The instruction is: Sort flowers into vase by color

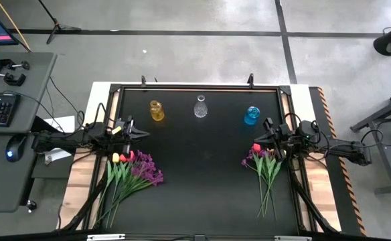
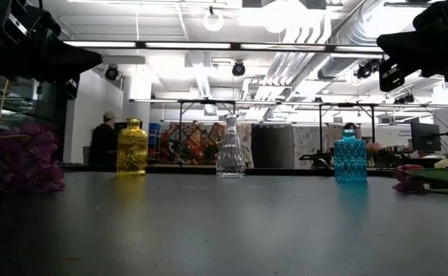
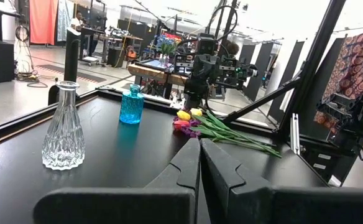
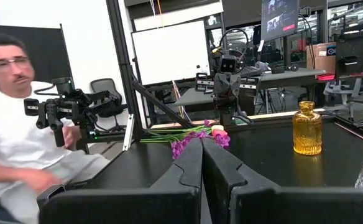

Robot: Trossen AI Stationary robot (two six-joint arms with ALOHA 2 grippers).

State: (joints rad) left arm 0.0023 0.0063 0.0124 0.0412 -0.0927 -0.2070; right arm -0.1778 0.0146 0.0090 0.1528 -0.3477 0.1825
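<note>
I see three vases (image 1: 200,107) in a row at the bench's (image 1: 202,174) far side, flowers (image 1: 132,175) lying left, more flowers (image 1: 268,167) right.

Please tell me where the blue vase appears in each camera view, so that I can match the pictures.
High view: blue vase, rightmost of three vases near the far edge.
Low view: right of centre.
Left wrist view: beyond the clear vase.
Right wrist view: not in it.
Shared landmark: the clear vase, middle of the row.
</note>
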